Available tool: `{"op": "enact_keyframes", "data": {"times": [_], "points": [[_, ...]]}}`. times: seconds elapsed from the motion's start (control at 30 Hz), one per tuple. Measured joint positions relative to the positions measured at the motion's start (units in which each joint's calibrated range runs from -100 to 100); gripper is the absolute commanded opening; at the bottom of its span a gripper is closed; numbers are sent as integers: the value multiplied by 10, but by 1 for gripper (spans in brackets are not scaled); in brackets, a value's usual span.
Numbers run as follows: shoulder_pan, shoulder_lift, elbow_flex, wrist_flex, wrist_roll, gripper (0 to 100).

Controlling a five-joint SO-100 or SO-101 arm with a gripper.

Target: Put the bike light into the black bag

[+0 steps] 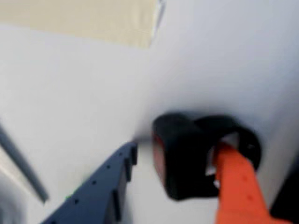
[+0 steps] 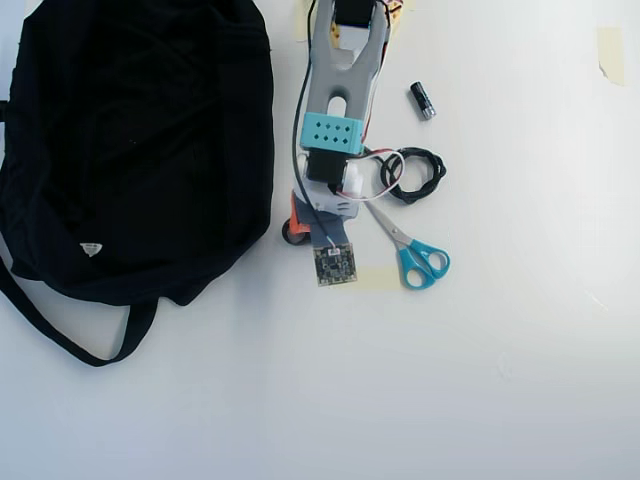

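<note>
In the wrist view the bike light (image 1: 182, 161), a black block with a rubbery ring, lies on the white table between my fingers. My gripper (image 1: 178, 148) is open around it. The orange finger (image 1: 236, 182) pokes through the ring on the right. The blue finger (image 1: 107, 186) stands left of the block with a thin strip of table between them. The overhead view shows only a bit of the bike light (image 2: 293, 233) under the wrist, just right of the black bag (image 2: 130, 140). The gripper (image 2: 300, 215) is mostly covered by the arm there.
Teal-handled scissors (image 2: 412, 256) lie right of the wrist, a coiled black cable (image 2: 415, 175) beyond them, and a short black cylinder (image 2: 422, 100) farther up. The bag's strap (image 2: 70, 335) loops over the table at lower left. Tape patches (image 2: 610, 50) mark the table.
</note>
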Motion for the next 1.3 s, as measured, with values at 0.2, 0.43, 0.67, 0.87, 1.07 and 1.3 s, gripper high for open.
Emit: {"op": "enact_keyframes", "data": {"times": [0.2,0.43,0.67,0.87,1.07,1.3], "points": [[0,7,-4,-22,-4,9],[0,7,-5,-22,-14,2],[0,7,-5,-22,-30,2],[0,10,-53,6,-44,2],[0,10,-203,149,-44,2],[-6,9,-358,283,-44,2]]}}
